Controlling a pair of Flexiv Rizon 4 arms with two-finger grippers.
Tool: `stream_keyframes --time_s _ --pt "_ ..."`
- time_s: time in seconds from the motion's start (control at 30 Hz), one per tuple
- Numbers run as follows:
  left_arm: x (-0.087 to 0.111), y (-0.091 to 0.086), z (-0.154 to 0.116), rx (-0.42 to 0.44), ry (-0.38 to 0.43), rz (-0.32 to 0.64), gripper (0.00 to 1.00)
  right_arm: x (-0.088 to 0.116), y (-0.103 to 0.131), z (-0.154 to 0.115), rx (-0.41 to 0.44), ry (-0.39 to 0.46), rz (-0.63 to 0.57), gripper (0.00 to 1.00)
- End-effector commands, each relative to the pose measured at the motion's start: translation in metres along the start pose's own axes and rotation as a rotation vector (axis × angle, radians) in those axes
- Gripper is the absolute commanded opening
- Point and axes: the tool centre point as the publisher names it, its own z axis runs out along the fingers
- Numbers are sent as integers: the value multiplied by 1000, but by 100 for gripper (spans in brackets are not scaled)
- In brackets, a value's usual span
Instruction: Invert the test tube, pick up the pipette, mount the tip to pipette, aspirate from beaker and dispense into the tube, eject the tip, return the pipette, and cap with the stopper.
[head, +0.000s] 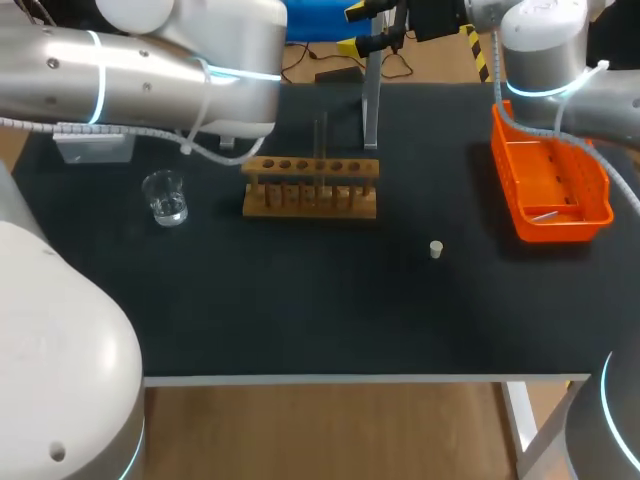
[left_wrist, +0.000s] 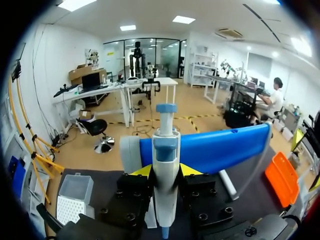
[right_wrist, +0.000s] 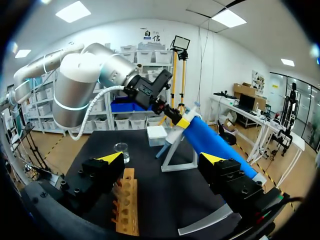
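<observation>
The table (head: 300, 300) is a matte black sheet. Toward its far side my left gripper (left_wrist: 165, 172) pinches the pipette (left_wrist: 166, 145) from both sides, yellow tips pressed against its body. The pipette is smooth white plastic with a light blue collar and plunger cap. From the right wrist camera it slants against the grey stand (head: 372, 110). A glossy blue cylinder (left_wrist: 220, 147) lies just behind it. In the head view I cannot find this gripper, as the arm's silver bulk blocks that area. Nearer me, the wooden rack (head: 310, 187) holds a thin clear test tube (head: 321, 148), upright and faint, and I cannot tell which end is up. A glass beaker (head: 165, 197) stands left of the rack, and a small pale stopper (head: 436, 249) lies alone on the black to its right. The tip box (left_wrist: 72, 200), a clear lid beside a white grid, is partly cut off. An orange plastic basket (head: 560, 228) sits at the right. My right gripper (right_wrist: 161, 158) hangs over the rack's end, fingers spread wide.
</observation>
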Motion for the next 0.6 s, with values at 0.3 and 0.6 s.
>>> stream_keyframes --time_s 0.3,0.6 --pt "5 5 5 -11 20 -22 100 -1 1 -1 4 4 1 100" --pt "9 9 1 -7 35 -32 100 -1 1 -1 4 4 1 100"
